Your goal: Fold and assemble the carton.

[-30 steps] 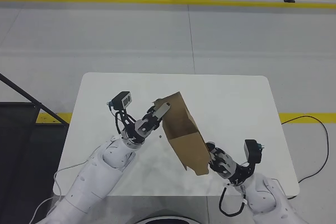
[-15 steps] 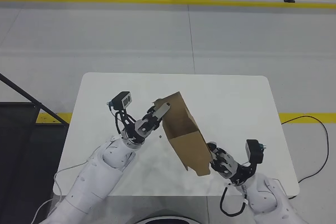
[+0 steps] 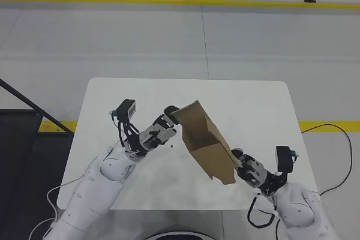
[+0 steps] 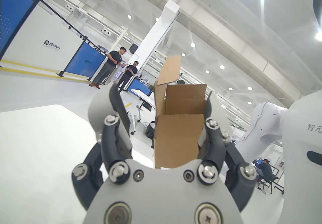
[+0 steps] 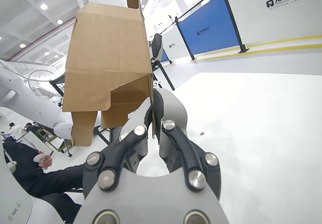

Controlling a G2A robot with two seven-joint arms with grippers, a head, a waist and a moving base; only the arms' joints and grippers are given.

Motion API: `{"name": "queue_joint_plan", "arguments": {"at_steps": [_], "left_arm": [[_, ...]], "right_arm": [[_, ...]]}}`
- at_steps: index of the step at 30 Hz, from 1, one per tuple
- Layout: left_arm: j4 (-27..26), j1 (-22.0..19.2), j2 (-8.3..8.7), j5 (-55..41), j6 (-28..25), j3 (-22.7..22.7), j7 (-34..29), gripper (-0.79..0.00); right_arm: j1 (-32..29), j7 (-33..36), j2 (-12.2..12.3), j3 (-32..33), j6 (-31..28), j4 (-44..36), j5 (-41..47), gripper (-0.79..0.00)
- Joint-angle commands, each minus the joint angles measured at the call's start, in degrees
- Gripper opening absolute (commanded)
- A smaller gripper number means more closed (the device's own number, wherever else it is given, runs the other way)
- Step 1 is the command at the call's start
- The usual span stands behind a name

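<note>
Right hand [image 5: 152, 111] is clenched on a wall edge at the 5 o'clock end of the carton [image 3: 207, 145]. Left hand [image 4: 161, 95] is released, fingers spread around a flap. Since a second ago the carton has shifted toward 3 o'clock over the surface [image 3: 258, 105]. The left wrist view shows the carton's hollow inside.

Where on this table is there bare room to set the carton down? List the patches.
Free on the table: the far strip beyond the carton; the far right corner, between carton and right edge; the near strip between the two arms. Crowded: the middle, where the carton spans from the open left tool to the right tool clamped on it.
</note>
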Motion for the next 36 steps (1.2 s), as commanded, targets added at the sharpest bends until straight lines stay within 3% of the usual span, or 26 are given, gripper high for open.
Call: {"name": "queue_joint_plan", "arguments": {"at_steps": [1, 10, 20, 36], "left_arm": [[-0.32, 0.84, 0.6, -0.46, 0.0, -1.51, -2.03, 0.0], [-2.03, 5.09, 3.12, 0.27, 0.0, -8.43, -9.29, 0.0], [-5.3, 9.08, 6.24, -2.81, 0.0, -13.87, -20.29, 0.0], [-6.5, 8.69, 6.66, -1.14, 1.91, -13.85, -22.54, 0.0]], "right_arm": [[-0.17, 2.84, 0.36, 1.27, 0.71, -0.64, 0.8, -0.785], [0.23, 17.36, 2.14, 4.53, 1.99, -1.27, 8.78, -0.785], [3.86, 37.07, 4.42, 6.03, 7.84, 0.1, 20.56, -0.785], [4.14, 37.35, 4.52, 5.62, 9.48, -0.12, 20.84, -0.785]]}}
